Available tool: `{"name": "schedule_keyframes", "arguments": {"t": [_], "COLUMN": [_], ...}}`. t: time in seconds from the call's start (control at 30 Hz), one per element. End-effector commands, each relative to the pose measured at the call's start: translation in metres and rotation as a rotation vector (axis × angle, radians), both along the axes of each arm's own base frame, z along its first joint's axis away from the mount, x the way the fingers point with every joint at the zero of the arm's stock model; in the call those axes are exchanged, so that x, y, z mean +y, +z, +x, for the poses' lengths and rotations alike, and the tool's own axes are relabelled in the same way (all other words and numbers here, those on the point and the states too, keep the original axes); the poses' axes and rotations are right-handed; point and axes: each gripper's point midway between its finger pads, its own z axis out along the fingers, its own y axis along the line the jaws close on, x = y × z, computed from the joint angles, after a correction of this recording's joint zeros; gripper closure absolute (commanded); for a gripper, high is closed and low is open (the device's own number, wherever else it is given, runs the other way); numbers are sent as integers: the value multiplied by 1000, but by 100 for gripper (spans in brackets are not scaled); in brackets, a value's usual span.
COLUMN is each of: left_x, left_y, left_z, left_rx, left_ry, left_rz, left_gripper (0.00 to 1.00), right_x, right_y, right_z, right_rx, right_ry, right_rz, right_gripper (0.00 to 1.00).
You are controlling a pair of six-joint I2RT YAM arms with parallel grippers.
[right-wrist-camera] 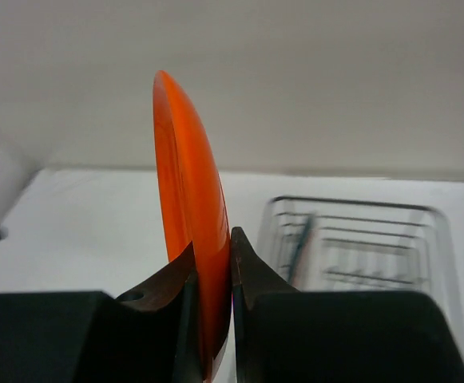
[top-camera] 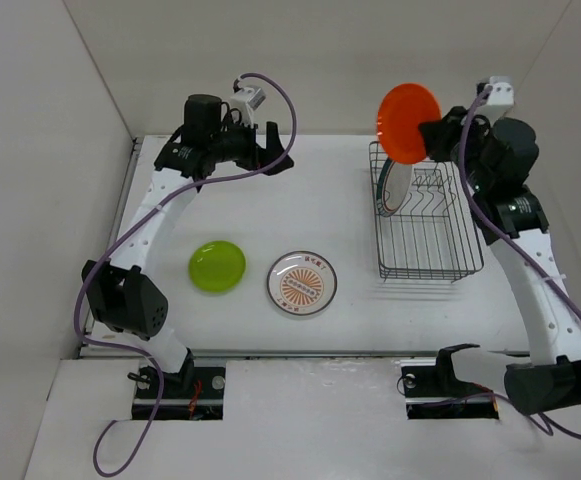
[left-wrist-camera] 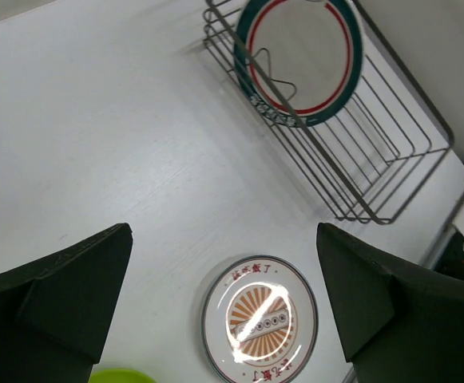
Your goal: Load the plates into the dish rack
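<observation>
My right gripper (top-camera: 433,135) is shut on the rim of the orange plate (top-camera: 408,120), holding it upright in the air above the far left end of the black wire dish rack (top-camera: 450,270). In the right wrist view the fingers pinch the orange plate (right-wrist-camera: 185,183) edge-on. A white plate with a teal rim (top-camera: 390,188) stands on edge in the rack's far end. The lime green plate (top-camera: 217,266) and the sunburst plate (top-camera: 302,283) lie flat on the table. My left gripper (left-wrist-camera: 224,231) is open and empty, high above the sunburst plate (left-wrist-camera: 259,319).
White walls enclose the table on the left, back and right. The rack (left-wrist-camera: 391,159) sits near the right wall, its near slots bare. Purple cables loop from both arms. The left arm (top-camera: 160,210) arches over the table's left side.
</observation>
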Motion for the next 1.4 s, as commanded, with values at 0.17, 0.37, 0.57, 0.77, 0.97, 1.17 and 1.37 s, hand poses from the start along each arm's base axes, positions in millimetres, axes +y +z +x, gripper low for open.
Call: {"name": "schedule_keyframes", "arguments": {"t": [0.17,0.37,0.57,0.77,0.97,1.17,1.37], "left_x": [32,41,50,53,53,53,55], "left_y": [25,27,24,17,24,24,28], "left_z": [24,28,28,25,27,27,23], "left_rx": [-128,-155,-175,-174,-190,-196,-202], "left_ry": [199,246,270,275,273,269,261], "left_rz": [104,137,178,194,196,202,190], "left_gripper": [0,0,0,0,0,0,0], "right_x": [-183,-210,-208,-199,-199,-197,-200], "right_y": [-10,-39,-83,-123,-150,-165,-196], "right_z": [-3,24,59,72,74,80,88], "right_rx": [106,138,206,281,328,358,422], "right_ry": [-859,-845,-756,-676,-643,-612,-582], "right_rz": [-306,-307,-358,-385,-451,-482,-502], "right_gripper": [100,100,100,100,100,100,100]}}
